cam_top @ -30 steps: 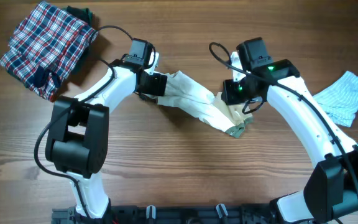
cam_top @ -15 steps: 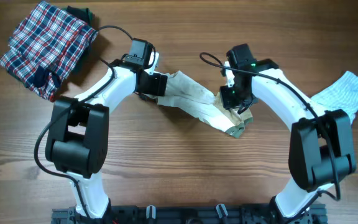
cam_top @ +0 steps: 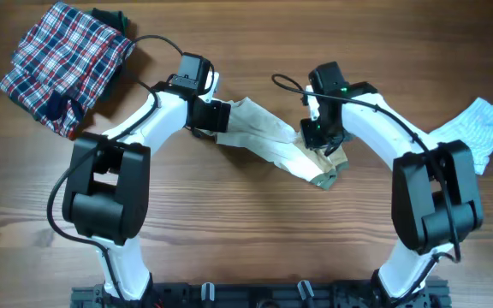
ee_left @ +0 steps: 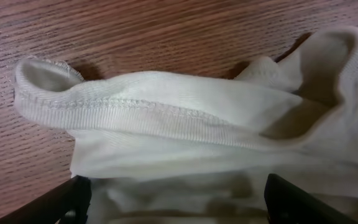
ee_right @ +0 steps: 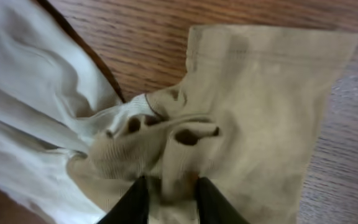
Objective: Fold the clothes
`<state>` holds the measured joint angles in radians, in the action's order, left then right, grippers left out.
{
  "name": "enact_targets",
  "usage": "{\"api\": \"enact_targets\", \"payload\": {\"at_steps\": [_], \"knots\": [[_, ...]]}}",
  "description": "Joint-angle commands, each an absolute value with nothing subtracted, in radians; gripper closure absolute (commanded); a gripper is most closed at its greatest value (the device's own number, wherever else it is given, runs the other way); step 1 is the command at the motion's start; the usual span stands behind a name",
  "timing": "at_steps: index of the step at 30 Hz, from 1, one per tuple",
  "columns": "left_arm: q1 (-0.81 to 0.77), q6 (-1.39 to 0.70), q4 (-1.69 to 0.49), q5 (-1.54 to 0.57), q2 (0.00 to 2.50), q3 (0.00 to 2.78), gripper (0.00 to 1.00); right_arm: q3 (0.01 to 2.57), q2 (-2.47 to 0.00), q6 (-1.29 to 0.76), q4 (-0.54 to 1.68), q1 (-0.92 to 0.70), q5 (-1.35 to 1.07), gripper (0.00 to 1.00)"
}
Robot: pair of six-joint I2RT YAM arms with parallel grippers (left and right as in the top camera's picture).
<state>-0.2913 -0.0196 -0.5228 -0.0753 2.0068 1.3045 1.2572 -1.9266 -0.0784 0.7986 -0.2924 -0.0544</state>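
Cream-white top (cam_top: 268,141): it is lying stretched across the middle of the wooden worktop (cam_top: 229,231), and we are reaching it at both ends.
Left gripper (ee_left: 176,202): we are holding its jaws wide apart, with the top's ribbed hem (ee_left: 135,109) bunching just ahead of them.
Right gripper (ee_right: 169,196): we are pinching its fingers together on the top's tan sleeve (ee_right: 260,93), which is crumpling at the fingertips.
Pale blue striped garment (cam_top: 478,128): it is lying by the right edge, well apart from the top.
Plaid garment (cam_top: 62,60): it is sitting in the far left corner.
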Motion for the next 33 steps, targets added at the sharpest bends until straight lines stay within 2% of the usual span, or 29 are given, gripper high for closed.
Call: {"api": "enact_targets", "payload": {"at_steps": [1,3,8,17,23,28,33], "knots": [[-0.290,-0.004,-0.524,-0.065,2.018,1.296,0.10,1.248,-1.944,-0.067,0.797,-0.294,-0.041,0.92],[-0.290,-0.004,-0.523,-0.065,2.018,1.296,0.10,1.248,-1.944,-0.068,0.799,-0.294,-0.042,0.96],[-0.290,-0.004,-0.523,-0.065,2.018,1.296,0.10,1.251,-1.925,-0.079,0.817,-0.294,-0.069,0.96],[-0.290,-0.004,-0.522,-0.046,2.018,1.296,0.09,1.251,-1.788,-0.069,0.880,-0.294,-0.352,0.96],[-0.290,-0.004,-0.523,-0.046,2.018,1.296,0.09,1.251,-1.674,-0.070,0.952,-0.294,-0.446,0.96],[-0.290,-0.004,-0.516,-0.036,2.018,1.296,0.09,1.248,-1.661,-0.062,1.077,-0.343,-0.459,0.96],[-0.286,-0.004,-0.515,-0.031,2.000,1.296,0.03,1.248,-1.661,-0.092,1.112,-0.422,-0.470,0.96]]}}
